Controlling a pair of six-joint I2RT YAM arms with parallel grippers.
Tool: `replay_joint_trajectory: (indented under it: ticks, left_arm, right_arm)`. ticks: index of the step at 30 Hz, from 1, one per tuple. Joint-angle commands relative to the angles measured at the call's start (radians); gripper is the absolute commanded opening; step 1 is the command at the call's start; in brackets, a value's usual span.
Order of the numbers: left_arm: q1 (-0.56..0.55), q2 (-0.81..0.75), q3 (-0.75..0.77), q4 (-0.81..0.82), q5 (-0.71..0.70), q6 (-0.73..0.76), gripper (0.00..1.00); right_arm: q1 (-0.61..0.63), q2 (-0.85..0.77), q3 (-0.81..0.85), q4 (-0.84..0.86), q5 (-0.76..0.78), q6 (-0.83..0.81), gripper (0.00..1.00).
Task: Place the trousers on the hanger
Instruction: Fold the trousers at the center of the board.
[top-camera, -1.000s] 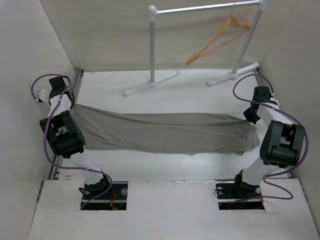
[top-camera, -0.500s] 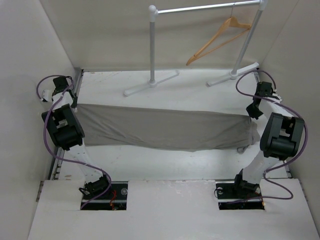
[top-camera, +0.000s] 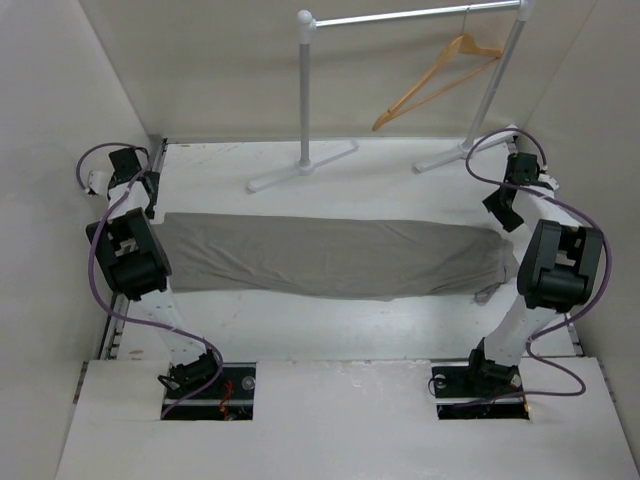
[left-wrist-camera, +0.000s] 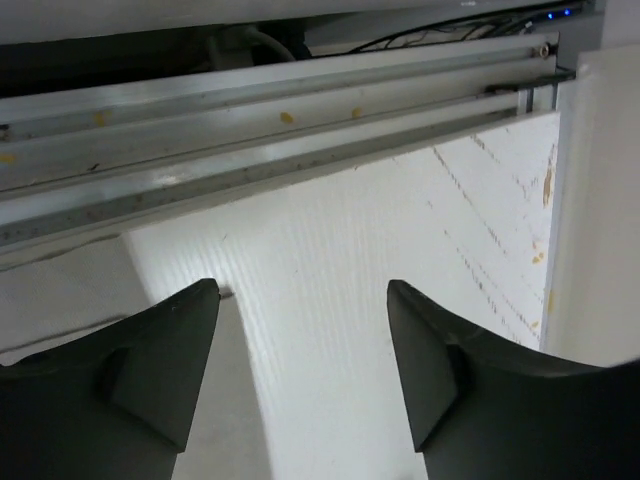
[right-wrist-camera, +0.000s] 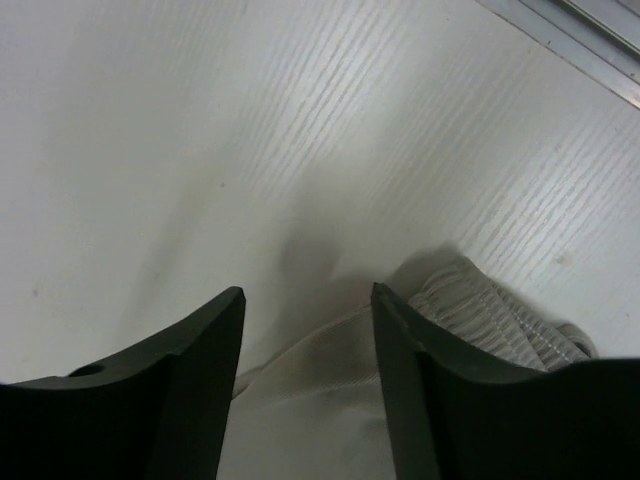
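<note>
Nearest the arm bases, the lower middle of the top view shows bare table (top-camera: 350, 330). Above it the trousers (top-camera: 330, 258) lie as one long grey band across the centre of the frame, from left arm to right arm.

A second ago both grippers were clamped on the ends of that band. Now both have let go and drawn a little toward the far edge, and the cloth rests flat on its own. I judge the laying-out done and the hanging itself not yet begun.

The left gripper (top-camera: 146, 195) is at the band's left end. In its wrist view the fingers (left-wrist-camera: 170, 370) stand well apart over white table, holding nothing. The right gripper (top-camera: 500, 212) is at the right end. Its fingers (right-wrist-camera: 190, 370) are also spread and empty, hanging above the gathered waistband, which fills the lower right of that view. I cannot tell whether they touch the cloth.

Farthest off, at the upper right of the top view, the hanger (top-camera: 440, 75) hangs tilted from the clothes rail (top-camera: 305, 90), well apart from both arms.
</note>
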Motion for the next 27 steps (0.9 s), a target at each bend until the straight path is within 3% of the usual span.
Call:
replay_joint_trajectory:
  ticks: [1, 5, 7, 9, 10, 11, 12, 14, 18, 19, 27]
  left_arm:
    - [0.006, -0.194, -0.084, 0.044, 0.002, 0.025, 0.68]
    - [-0.056, -0.425, -0.344, 0.094, -0.002, 0.032, 0.57]
    - [-0.141, -0.531, -0.475, 0.122, -0.007, 0.022, 0.46]
    - [-0.26, -0.613, -0.576, 0.115, -0.025, 0.013, 0.33]
    - [-0.328, -0.652, -0.619, 0.111, -0.05, 0.012, 0.31]
    - [-0.395, -0.689, -0.654, 0.11, -0.077, 0.013, 0.3]
    - [-0.461, -0.726, -0.687, 0.107, -0.099, 0.013, 0.3]
    - [-0.573, -0.777, -0.722, 0.108, -0.114, 0.024, 0.3]
    - [-0.734, -0.87, -0.806, 0.125, -0.104, 0.036, 0.34]
    - [-0.758, -0.895, -0.826, 0.128, -0.093, 0.035, 0.35]
    - [-0.821, -1.067, -0.932, 0.118, 0.016, 0.044, 0.37]
  right_arm:
    - [0.008, -0.131, -0.018, 0.038, 0.001, 0.002, 0.64]
    - [0.007, -0.296, -0.148, 0.064, -0.016, 0.03, 0.71]
    - [0.004, -0.402, -0.254, 0.083, -0.016, 0.07, 0.68]
    - [-0.019, -0.508, -0.37, 0.099, -0.039, 0.125, 0.49]
    - [-0.048, -0.553, -0.42, 0.096, -0.054, 0.139, 0.29]
    - [-0.062, -0.583, -0.455, 0.093, -0.061, 0.148, 0.17]
    - [-0.081, -0.625, -0.502, 0.078, -0.064, 0.156, 0.12]
    - [-0.093, -0.668, -0.552, 0.058, -0.054, 0.156, 0.16]
    - [-0.113, -0.708, -0.622, 0.014, -0.051, 0.174, 0.56]
    - [-0.119, -0.72, -0.636, 0.001, -0.051, 0.194, 0.62]
    - [-0.098, -0.753, -0.698, -0.081, -0.018, 0.382, 0.77]
